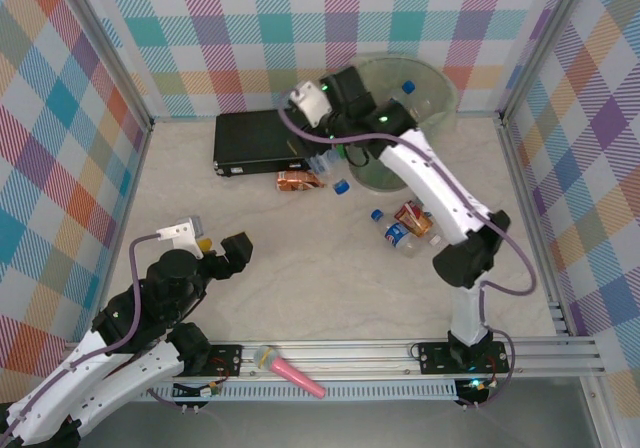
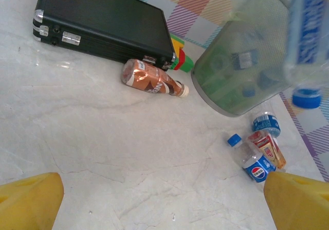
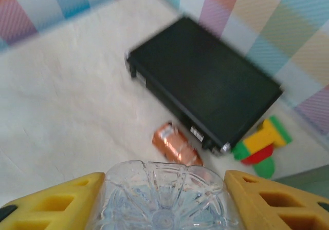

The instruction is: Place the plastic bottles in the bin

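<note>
Bottle [image 3: 163, 205] held in right gripper [image 3: 164, 183], beside bin [image 1: 446, 98]

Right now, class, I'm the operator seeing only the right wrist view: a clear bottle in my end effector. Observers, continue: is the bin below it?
Observer: No; from above, the right end effector and its clear bottle hang left of the bin.
Operator: Any bottles I can't see?
Observer: A Pepsi bottle and a red-labelled bottle lie side by side, nearer than the bin.
Operator: The other arm?
Observer: The left end effector is open and empty.
</note>
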You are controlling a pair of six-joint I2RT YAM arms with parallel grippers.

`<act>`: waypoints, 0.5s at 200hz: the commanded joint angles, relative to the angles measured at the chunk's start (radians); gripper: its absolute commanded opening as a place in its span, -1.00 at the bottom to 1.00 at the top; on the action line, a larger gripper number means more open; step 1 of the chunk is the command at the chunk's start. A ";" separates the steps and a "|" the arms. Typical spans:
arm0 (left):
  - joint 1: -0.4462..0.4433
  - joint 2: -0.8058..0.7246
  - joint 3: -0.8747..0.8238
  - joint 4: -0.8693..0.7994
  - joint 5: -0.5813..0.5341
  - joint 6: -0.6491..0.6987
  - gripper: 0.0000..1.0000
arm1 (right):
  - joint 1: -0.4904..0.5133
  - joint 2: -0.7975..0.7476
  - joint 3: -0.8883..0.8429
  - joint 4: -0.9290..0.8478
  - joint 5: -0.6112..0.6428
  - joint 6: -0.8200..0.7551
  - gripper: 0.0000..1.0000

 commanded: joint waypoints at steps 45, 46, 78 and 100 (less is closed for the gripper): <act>-0.009 0.032 0.044 0.042 0.049 0.024 0.99 | -0.174 -0.124 -0.012 0.282 -0.005 0.164 0.08; -0.009 0.032 0.044 0.042 0.050 0.024 0.99 | -0.177 -0.125 -0.014 0.286 -0.003 0.165 0.08; -0.010 0.047 0.057 0.046 0.051 0.023 0.99 | -0.271 -0.142 -0.061 0.428 0.015 0.215 0.08; -0.010 0.058 0.070 0.042 0.047 0.021 0.99 | -0.330 -0.124 -0.062 0.505 0.042 0.240 0.07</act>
